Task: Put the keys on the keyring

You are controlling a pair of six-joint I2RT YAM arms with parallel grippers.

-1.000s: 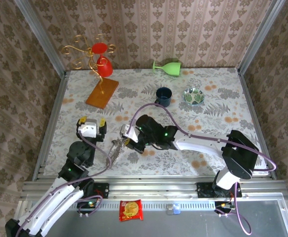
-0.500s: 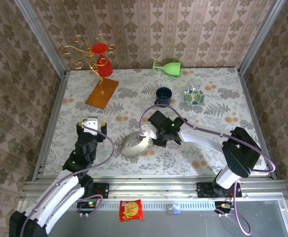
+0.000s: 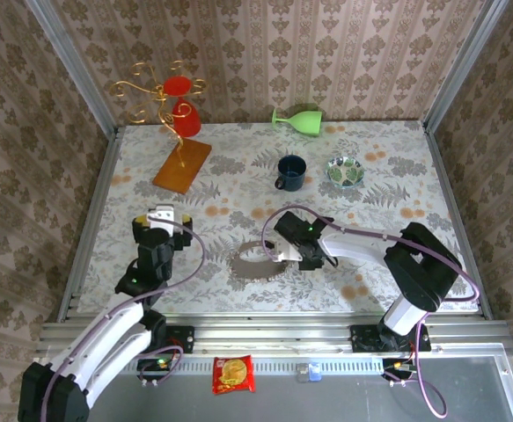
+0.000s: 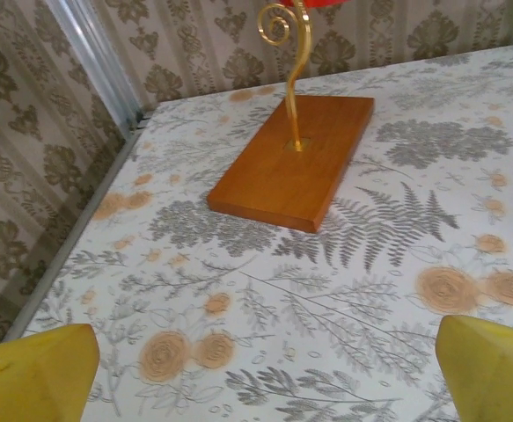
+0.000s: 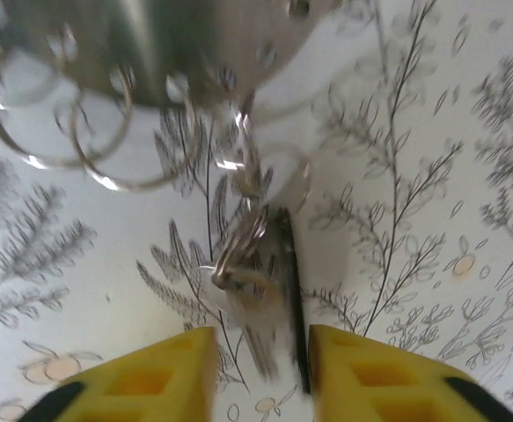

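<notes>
Locate the keyring (image 3: 252, 264) flat on the table (image 3: 388, 158) near its front middle, with the keys (image 5: 256, 272), blurred, lying between the fingers of the right gripper (image 5: 260, 345). Read those fingers as parted and clamping nothing, probably to leave the bundle resting on the table. Note the left gripper (image 4: 260, 369) spread wide, empty, facing the wooden base (image 4: 296, 163), apparently parked clear of the work.

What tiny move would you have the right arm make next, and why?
Probably ease the right gripper up and away from the keys. Its fingers stand apart, and the keys lie loose on the table, blurred but lined up with the gap, so they look just released.
</notes>
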